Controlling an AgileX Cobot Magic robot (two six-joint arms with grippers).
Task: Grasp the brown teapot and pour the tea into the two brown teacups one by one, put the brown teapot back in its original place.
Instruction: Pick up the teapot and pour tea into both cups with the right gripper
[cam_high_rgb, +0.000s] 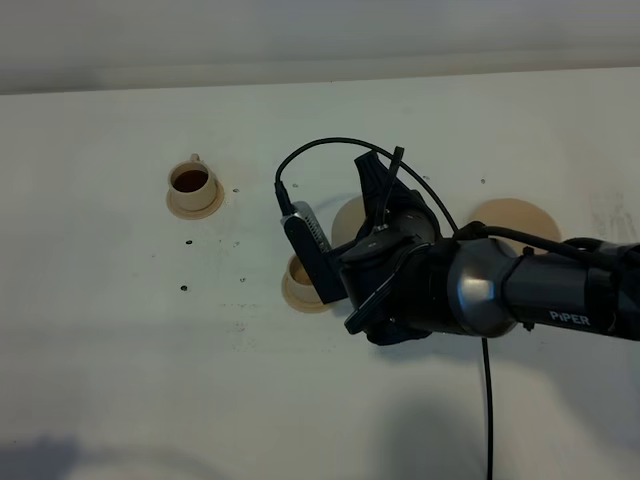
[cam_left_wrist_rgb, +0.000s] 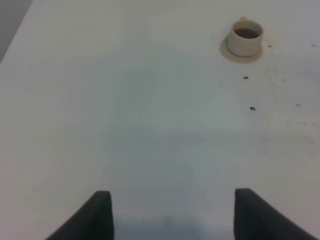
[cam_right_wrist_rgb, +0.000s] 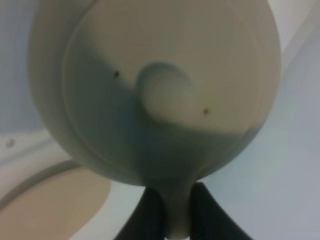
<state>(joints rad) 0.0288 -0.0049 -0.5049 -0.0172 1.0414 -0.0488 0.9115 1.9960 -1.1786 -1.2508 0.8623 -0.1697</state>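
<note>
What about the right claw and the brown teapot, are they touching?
Touching. The right wrist view shows the right gripper's two dark fingers squeezing the brown teapot's handle from both sides, with no gap.

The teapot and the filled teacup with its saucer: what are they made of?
The teapot looks like pale beige ceramic with a smooth, fairly matt finish: rounded body, moulded knob on the lid. The teacup and its saucer seem the same ware: thick rim, same colour. Plastic cannot be ruled out from the pictures.
</note>
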